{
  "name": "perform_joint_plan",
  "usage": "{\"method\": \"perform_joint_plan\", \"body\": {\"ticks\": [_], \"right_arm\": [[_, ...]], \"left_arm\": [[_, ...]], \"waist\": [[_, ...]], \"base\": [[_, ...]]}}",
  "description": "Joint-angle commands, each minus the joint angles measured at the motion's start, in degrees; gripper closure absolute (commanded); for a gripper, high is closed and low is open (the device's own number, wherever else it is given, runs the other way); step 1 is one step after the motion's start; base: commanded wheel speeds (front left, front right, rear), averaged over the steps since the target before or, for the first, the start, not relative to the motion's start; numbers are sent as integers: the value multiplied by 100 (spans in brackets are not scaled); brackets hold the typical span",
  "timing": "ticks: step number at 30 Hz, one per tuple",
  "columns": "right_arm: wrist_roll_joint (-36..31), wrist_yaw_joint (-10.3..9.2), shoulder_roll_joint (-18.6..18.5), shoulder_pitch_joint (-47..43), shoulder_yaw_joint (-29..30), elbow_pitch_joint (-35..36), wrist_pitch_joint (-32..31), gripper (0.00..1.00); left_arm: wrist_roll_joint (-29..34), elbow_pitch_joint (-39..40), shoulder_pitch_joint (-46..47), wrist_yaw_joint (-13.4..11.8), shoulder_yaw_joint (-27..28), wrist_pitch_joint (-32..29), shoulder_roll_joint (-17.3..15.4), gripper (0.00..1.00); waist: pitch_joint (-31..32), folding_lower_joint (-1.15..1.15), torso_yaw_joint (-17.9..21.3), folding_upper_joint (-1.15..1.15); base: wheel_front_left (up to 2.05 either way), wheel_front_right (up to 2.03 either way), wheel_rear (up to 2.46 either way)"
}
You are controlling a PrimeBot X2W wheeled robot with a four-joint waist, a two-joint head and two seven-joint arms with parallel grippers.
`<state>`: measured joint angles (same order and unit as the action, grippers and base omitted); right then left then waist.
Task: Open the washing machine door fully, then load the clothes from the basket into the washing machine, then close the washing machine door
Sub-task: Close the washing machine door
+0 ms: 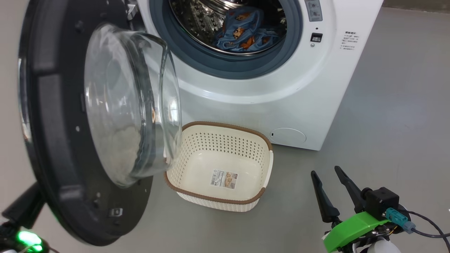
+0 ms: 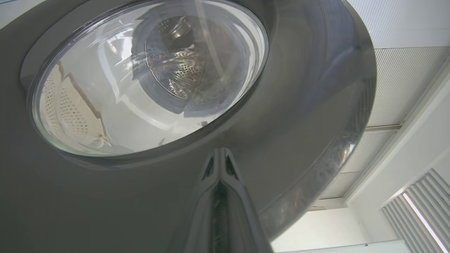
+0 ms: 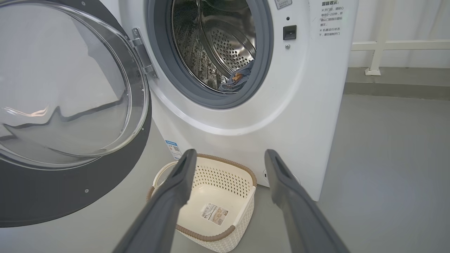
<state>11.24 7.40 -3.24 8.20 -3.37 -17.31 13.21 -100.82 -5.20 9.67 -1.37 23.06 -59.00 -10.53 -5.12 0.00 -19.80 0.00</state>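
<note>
We see the clothes (image 1: 242,30) lying inside the washing machine (image 1: 299,105), with its door (image 1: 52,147) standing wide open on the hinge side. The basket (image 1: 225,140) sits just in front of the machine (base label (image 1: 224,178) showing). Our left gripper (image 2: 219,154) is pinched together at the door's outer face. Our right gripper (image 1: 325,171) is spread apart in front of the machine, holding nothing.

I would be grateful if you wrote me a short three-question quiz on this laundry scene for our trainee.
1. Fill in: the right gripper is ___ (open or shut).
2. True or false: the basket is empty.
3. Where are the clothes? A, in the basket; B, inside the washing machine; C, in the right gripper.

Key: 1 open; 2 true; 3 B.
</note>
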Motion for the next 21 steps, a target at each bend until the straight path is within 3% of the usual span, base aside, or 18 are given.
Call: {"method": "perform_joint_plan", "body": {"ticks": [1,13,21], "right_arm": [[92,9,33,63,-169,111,54,0],[152,9,35,80,-150,55,95,0],[156,9,35,119,-138,60,122,0]], "left_arm": [[-57,298,-18,-9,37,-107,-52,100],[21,760,-186,164,-345,52,503,100],[20,700,-1,274,-626,165,643,100]], "waist": [[3,0,62,0],[-48,0,609,0],[-119,0,1144,0]], "base": [[0,0,0],[0,0,0],[0,0,0]]}}
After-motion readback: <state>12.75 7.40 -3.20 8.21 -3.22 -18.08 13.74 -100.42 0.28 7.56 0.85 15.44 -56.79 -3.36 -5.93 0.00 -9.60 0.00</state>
